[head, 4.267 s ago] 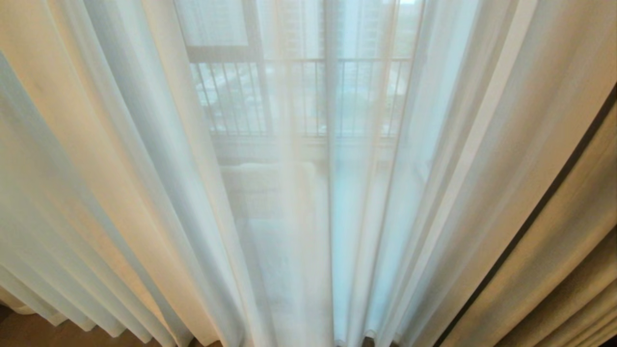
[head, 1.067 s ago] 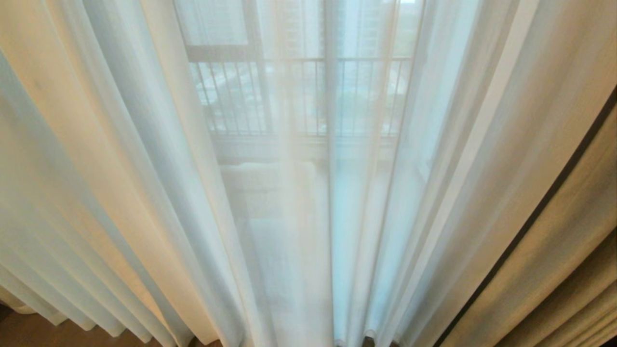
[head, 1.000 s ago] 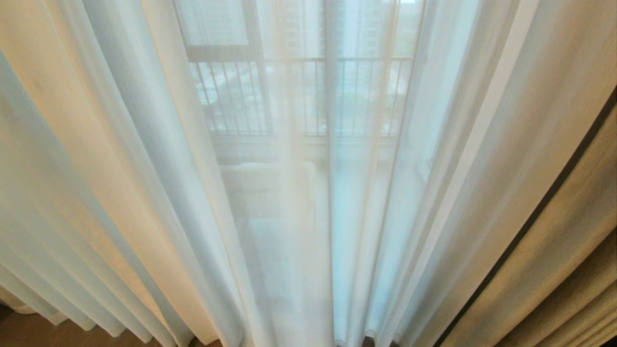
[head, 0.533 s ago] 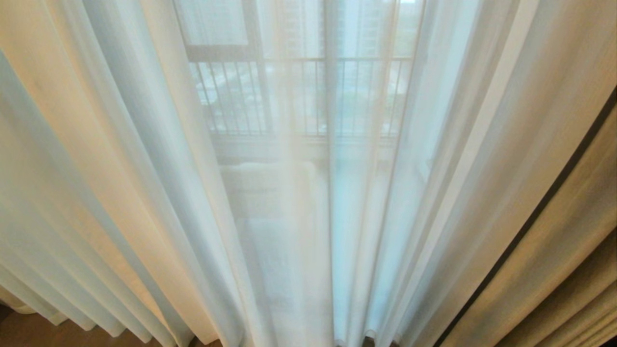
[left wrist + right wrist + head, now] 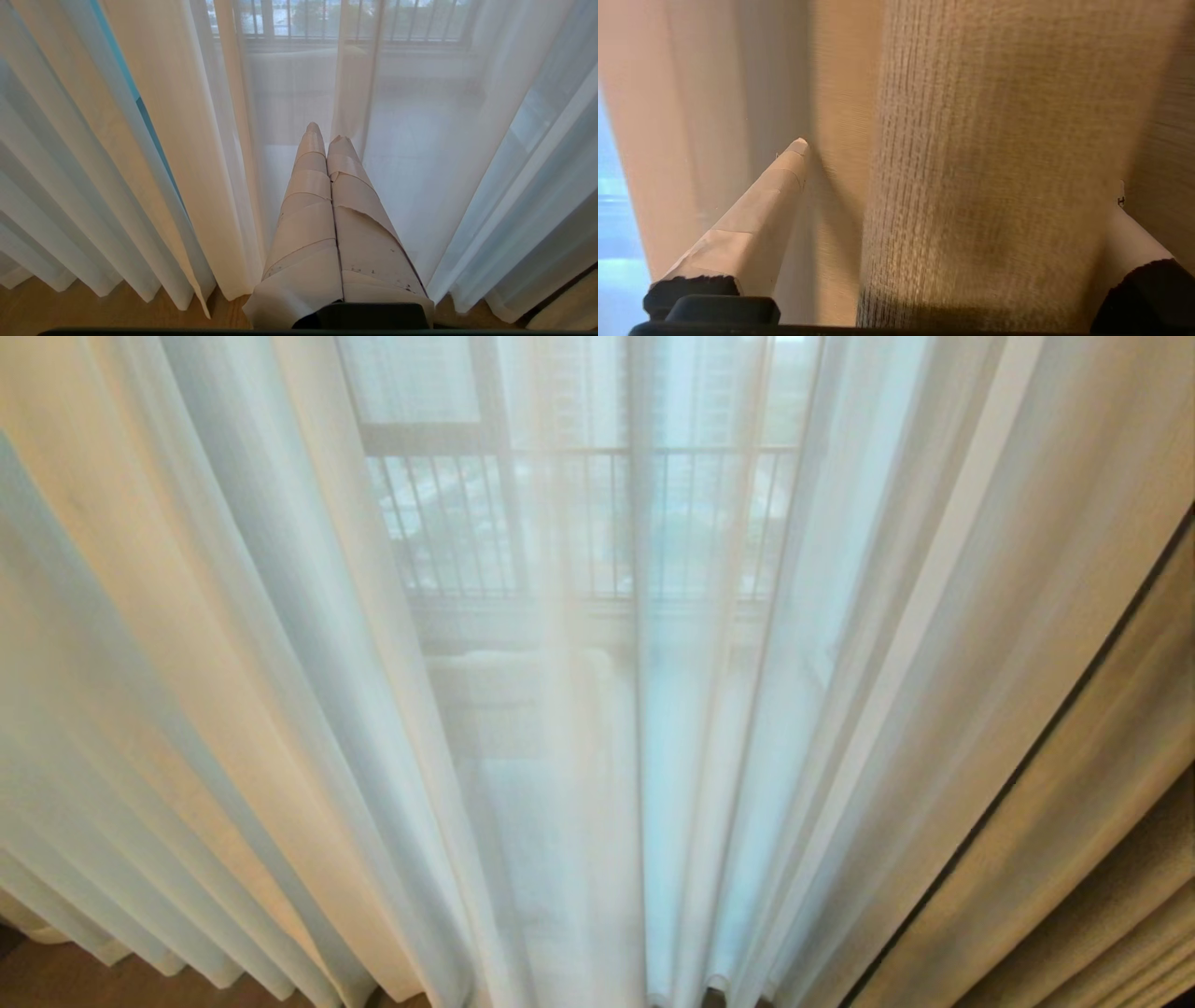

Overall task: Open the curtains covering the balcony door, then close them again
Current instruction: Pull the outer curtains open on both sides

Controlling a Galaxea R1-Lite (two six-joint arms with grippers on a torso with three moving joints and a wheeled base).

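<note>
while the sheer curtains (image 5: pixel 280 663) hang drawn, the right gripper (image 5: pixel 962 172) straddles a beige drape fold (image 5: pixel 994 163), fingers spread. the left gripper (image 5: pixel 327 140) stays pressed together.

Both pincers' fingers (image 5: pixel 322 196) wear cream tape wrapping.

Two kinds of curtains (image 5: pixel 233 644) are counted: sheer white panels (image 5: pixel 579 728), two of which meet at the centre, and one thick beige drape (image 5: pixel 1102 840) at the right. One railing (image 5: pixel 579 523) is seen through the sheers. Two hands are counted, the left hand (image 5: pixel 324 133) and the right hand (image 5: pixel 962 168), each with two fingers.
</note>
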